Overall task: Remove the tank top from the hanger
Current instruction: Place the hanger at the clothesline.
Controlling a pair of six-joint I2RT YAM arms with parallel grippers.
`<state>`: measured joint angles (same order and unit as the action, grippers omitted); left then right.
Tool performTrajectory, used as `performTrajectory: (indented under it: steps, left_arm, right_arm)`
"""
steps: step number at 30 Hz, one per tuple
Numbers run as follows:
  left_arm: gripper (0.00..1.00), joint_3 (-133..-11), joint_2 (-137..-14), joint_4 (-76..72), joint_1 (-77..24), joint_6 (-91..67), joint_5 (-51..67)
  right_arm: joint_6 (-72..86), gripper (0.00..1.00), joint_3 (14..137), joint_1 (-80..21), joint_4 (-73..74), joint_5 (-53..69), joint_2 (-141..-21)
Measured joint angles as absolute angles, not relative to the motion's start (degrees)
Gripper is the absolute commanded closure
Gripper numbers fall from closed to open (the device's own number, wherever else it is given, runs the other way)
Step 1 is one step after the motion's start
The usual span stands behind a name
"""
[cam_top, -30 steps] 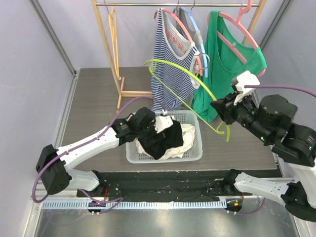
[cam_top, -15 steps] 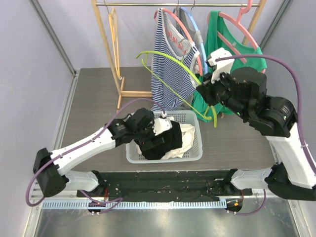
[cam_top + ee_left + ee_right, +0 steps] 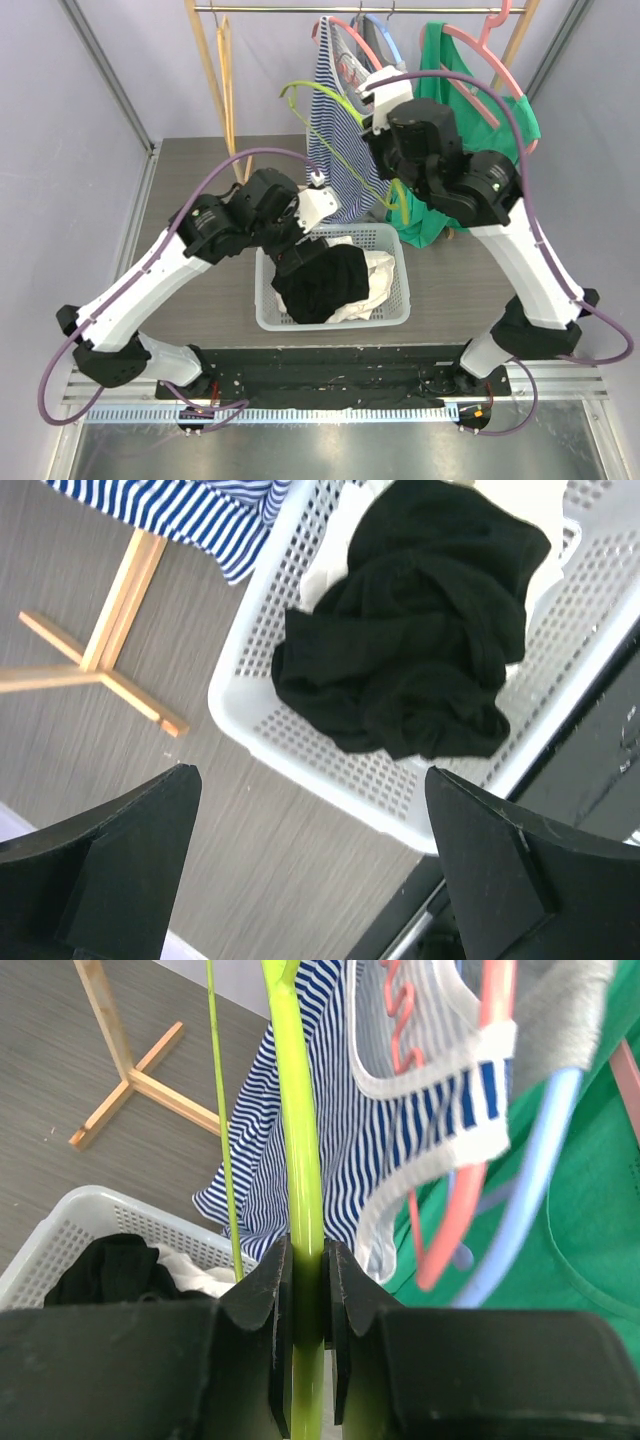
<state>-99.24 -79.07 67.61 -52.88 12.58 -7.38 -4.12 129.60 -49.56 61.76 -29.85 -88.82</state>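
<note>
The black tank top [image 3: 325,285] [image 3: 410,650] lies crumpled in the white basket [image 3: 262,318] [image 3: 330,792], on top of white cloth. My left gripper [image 3: 297,250] [image 3: 310,778] hangs open just above the basket's left side, with nothing between its fingers. The bare lime-green hanger [image 3: 322,88] [image 3: 300,1110] is held up in front of the clothes rack. My right gripper [image 3: 390,175] [image 3: 308,1260] is shut on its rod, close to the striped top.
A wooden rack [image 3: 240,150] stands at the back. On it hang a blue-striped top [image 3: 340,150] [image 3: 400,1130] on a pink hanger, a green top [image 3: 470,110], a blue hanger [image 3: 530,1180] and a yellow hanger [image 3: 228,60].
My left gripper has opened, let go of the black tank top and lifted away from the basket. My right arm has swung the green hanger up and left toward the rack.
</note>
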Motion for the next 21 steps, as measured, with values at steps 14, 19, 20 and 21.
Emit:
performTrajectory:
  steps: [14, 19, 20, 21]
  left_arm:
    - [0.00, -120.4, -67.0, 69.5, -52.9, 16.2, -15.1]
    - [0.00, -123.2, -65.2, 63.9, -52.9, 18.5, -24.3]
    - [0.00, -123.5, -65.1, 62.6, -52.9, 18.9, -25.9]
    - [0.00, -123.8, -65.3, 61.7, -52.9, 19.2, -27.2]
  right_arm:
    - [-9.6, 0.99, 139.0, -52.6, 56.2, -37.9, -100.0]
    - [-11.5, 0.99, 140.6, -53.1, 51.1, -42.0, -103.4]
    - [-11.9, 0.99, 140.9, -53.2, 50.0, -42.6, -104.2]
    - [-12.2, 0.99, 141.4, -53.2, 48.8, -43.1, -105.1]
